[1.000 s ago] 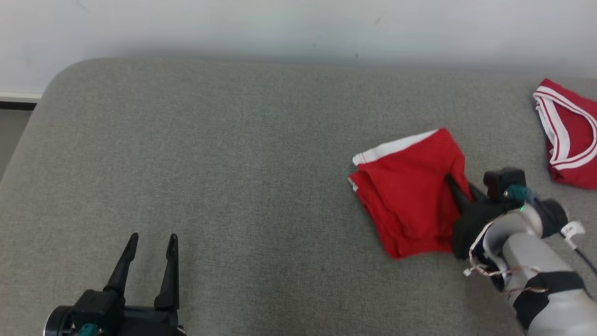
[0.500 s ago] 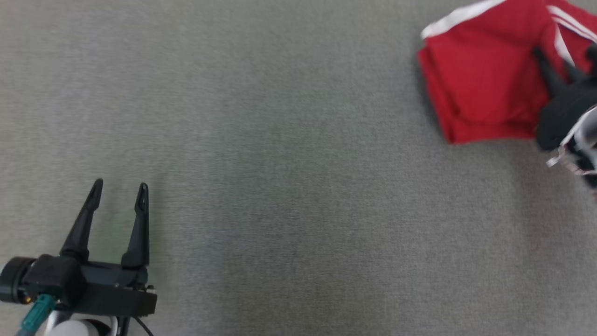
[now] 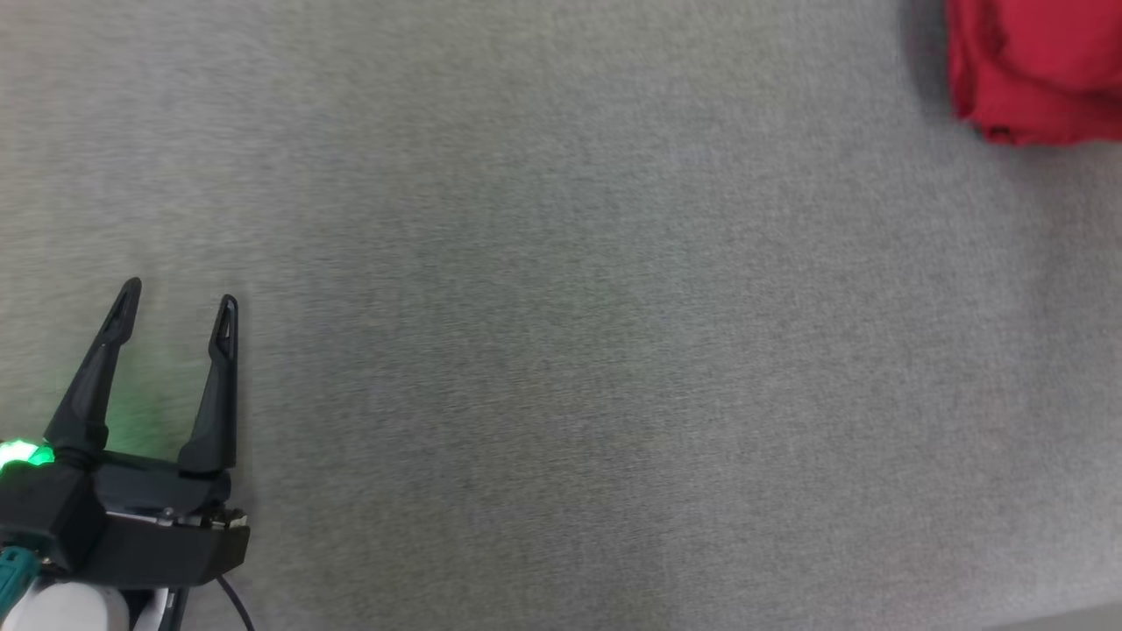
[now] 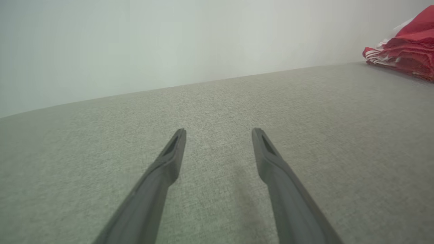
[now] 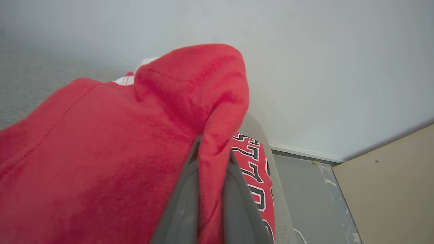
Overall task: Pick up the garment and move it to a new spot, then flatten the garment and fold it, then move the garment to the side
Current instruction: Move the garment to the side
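Note:
The red garment [image 3: 1034, 70] lies at the top right corner of the head view, cut off by the frame. In the right wrist view my right gripper [image 5: 212, 152] is shut on a raised fold of the garment [image 5: 135, 135], and the cloth bulges up over the fingers. My left gripper [image 3: 180, 295] rests open at the lower left over bare grey fabric, far from the garment. Between its fingers, the left gripper [image 4: 218, 130] holds nothing. Red cloth with white stripes [image 4: 407, 51] shows at the far right of the left wrist view.
A grey upholstered surface [image 3: 561, 350] spreads under everything. A second red garment with black and white lettering [image 5: 254, 169] lies just beyond the held one, near the surface's edge. Past that edge are a grey floor [image 5: 305, 196], a beige panel [image 5: 390, 189] and a pale wall.
The head camera has dropped and come closer. The garment, still in my right gripper, has gone further right and away from the left gripper. The right arm has left the head view.

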Robot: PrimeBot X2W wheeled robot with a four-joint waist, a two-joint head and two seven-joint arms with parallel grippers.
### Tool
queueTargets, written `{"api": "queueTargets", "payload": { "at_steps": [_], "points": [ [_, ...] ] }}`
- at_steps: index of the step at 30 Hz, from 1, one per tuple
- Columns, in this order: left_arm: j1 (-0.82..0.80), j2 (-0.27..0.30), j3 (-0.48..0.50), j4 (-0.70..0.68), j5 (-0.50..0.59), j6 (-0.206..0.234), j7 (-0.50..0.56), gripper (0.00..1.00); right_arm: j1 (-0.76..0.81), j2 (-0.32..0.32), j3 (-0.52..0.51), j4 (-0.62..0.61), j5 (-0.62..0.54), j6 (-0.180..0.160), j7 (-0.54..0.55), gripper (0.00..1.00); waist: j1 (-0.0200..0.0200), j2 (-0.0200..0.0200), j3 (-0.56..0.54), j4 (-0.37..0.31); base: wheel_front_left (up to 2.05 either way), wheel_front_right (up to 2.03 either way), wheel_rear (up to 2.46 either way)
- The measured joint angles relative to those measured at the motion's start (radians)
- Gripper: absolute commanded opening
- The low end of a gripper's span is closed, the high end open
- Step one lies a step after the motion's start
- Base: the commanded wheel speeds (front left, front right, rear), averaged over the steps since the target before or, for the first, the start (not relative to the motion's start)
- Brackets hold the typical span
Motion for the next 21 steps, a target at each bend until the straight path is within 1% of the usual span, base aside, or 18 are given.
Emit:
{"api": "queueTargets", "payload": {
  "at_steps": [7,15,21],
  "points": [
    [0.015,0.022,0.008,-0.054,0.000,0.006,0.021,1.00,-0.081,-0.021,0.007,0.062,-0.069,0.000,0.021,0.00,-0.0001,0.0000,0.050,-0.046,0.00,0.00,0.00],
    [0.025,0.033,0.016,-0.089,-0.006,0.016,0.031,1.00,-0.138,-0.044,0.000,0.112,-0.117,0.000,0.030,0.00,-0.0002,-0.0001,0.075,-0.051,0.00,0.00,0.00],
    [0.027,0.036,0.017,-0.098,-0.009,0.023,0.031,1.00,-0.156,-0.052,-0.013,0.140,-0.148,0.000,0.008,0.00,-0.0002,-0.0001,0.091,-0.047,0.00,0.00,0.00]
  ]
}}
